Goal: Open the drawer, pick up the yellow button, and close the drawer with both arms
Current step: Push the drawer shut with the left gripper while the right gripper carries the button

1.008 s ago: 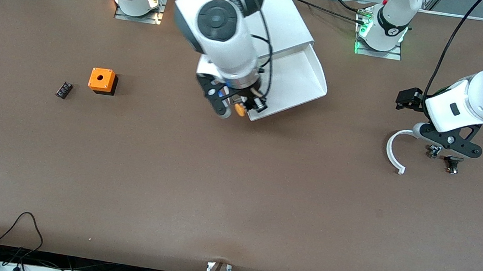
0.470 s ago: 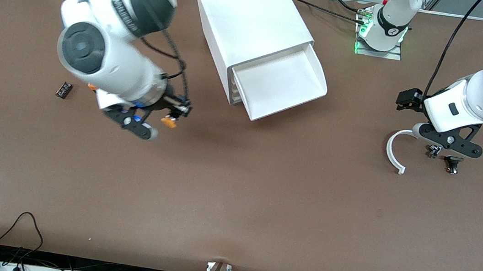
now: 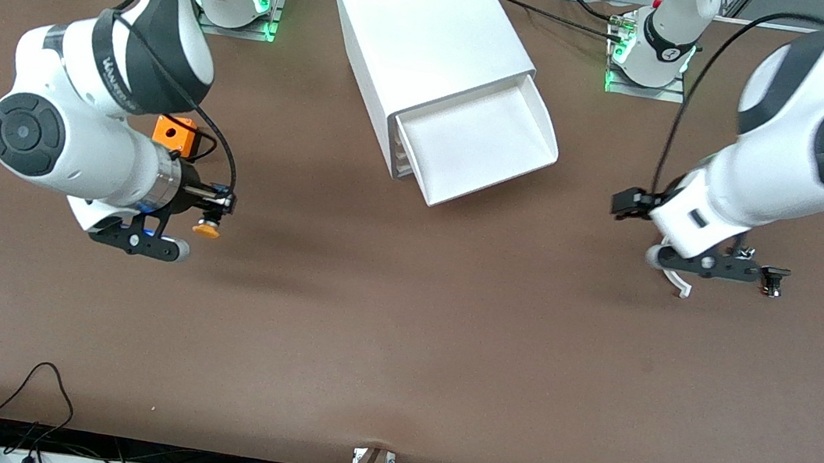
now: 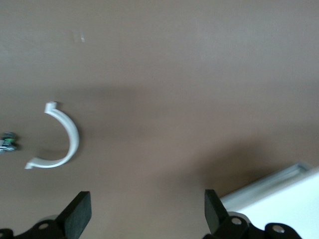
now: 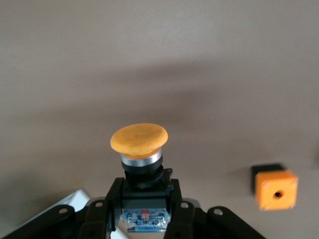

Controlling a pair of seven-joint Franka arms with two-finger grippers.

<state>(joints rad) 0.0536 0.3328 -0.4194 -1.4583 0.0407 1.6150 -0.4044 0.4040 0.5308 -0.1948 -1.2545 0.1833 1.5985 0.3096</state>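
Right wrist view: right gripper [image 5: 144, 199] clamps orange-capped black button [image 5: 139, 142] above brown table [image 3: 399, 340]; left gripper [image 4: 144, 211] open, wide white top drawer [image 3: 477, 145] out.

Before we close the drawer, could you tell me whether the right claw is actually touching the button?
Touching: in the right wrist view the right claw is shut on the button, its black body clamped between the fingers.

Even overhead light, soft shadows on the table [image 3: 400, 324]; left arm [image 3: 797, 169] motion-blurred.
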